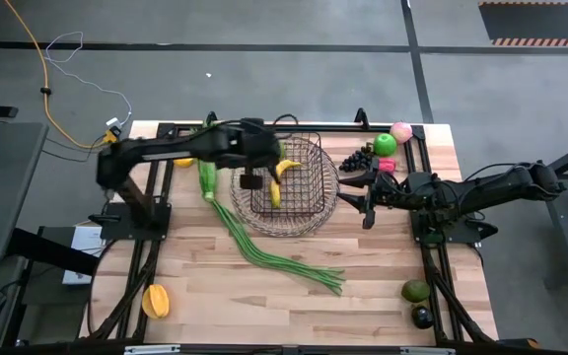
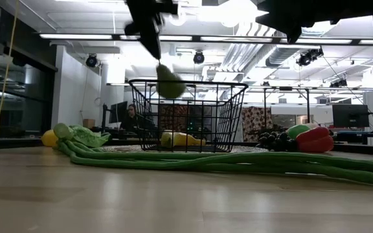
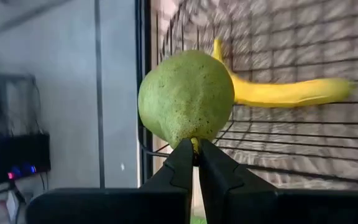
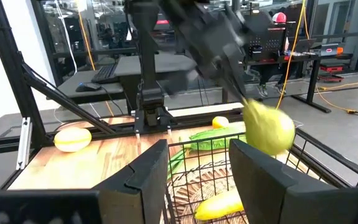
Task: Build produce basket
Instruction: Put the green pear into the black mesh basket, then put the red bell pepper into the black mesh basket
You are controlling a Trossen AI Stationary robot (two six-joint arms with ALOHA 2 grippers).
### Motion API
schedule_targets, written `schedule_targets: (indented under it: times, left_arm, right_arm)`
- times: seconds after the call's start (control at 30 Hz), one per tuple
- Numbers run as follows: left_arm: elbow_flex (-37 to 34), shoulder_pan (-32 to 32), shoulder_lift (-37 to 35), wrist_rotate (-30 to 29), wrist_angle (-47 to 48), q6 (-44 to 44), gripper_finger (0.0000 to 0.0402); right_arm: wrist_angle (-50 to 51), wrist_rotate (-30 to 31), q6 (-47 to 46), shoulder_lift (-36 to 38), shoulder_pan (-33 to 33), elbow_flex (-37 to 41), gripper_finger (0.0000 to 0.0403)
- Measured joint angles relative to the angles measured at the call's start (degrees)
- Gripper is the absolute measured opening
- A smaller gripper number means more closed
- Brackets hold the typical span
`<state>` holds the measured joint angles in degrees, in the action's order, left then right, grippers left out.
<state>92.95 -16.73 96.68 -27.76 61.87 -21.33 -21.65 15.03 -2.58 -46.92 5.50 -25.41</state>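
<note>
The wooden bench [image 1: 264, 296] carries everything, and on it is the wire basket [image 1: 314, 202], standing toward the far middle with its flaring rim up. One banana [image 1: 276, 187] already lies inside on the mesh floor, so filling is under way but far from finished.

Long green beans [image 1: 274, 251] trail from beside the basket toward the near side of the bench. A green leafy vegetable [image 1: 206, 177] lies just left of the basket, with a lemon [image 1: 182, 161] beyond it. On the right are dark grapes [image 1: 356, 160], a green apple [image 1: 385, 144], a pink apple [image 1: 400, 131] and something red [image 1: 387, 166]. Well apart, near the front edge, sit an orange fruit [image 1: 155, 301] on the left and two avocados [image 1: 416, 291] on the right.

The left hand [image 3: 195, 144] hangs over the basket's left part, its fingers pinched together on the stem of a green pear [image 3: 186, 98], which dangles above the rim. Held by the stem like that, it probably swings easily, so a low release would suit.

The right hand [image 4: 197, 162] waits at the basket's right rim, fingers apart and holding nothing, likely positioned to steady the basket or collect nearby fruit.
</note>
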Motion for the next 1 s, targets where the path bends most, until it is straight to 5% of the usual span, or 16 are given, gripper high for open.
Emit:
schedule_targets:
  times: [0.5,1.0]
  left_arm:
    - [0.07,-3.83,14.62,-3.79,-0.15,-4.82,0.0003]
    - [0.07,-3.79,15.93,-9.98,-0.10,-5.90,0.0083]
  right_arm:
    - [0.15,0.00,-0.12,0.00,0.01,0.00,0.0161]
    - [0.24,0.00,0.01,0.00,0.00,0.00,0.0161]
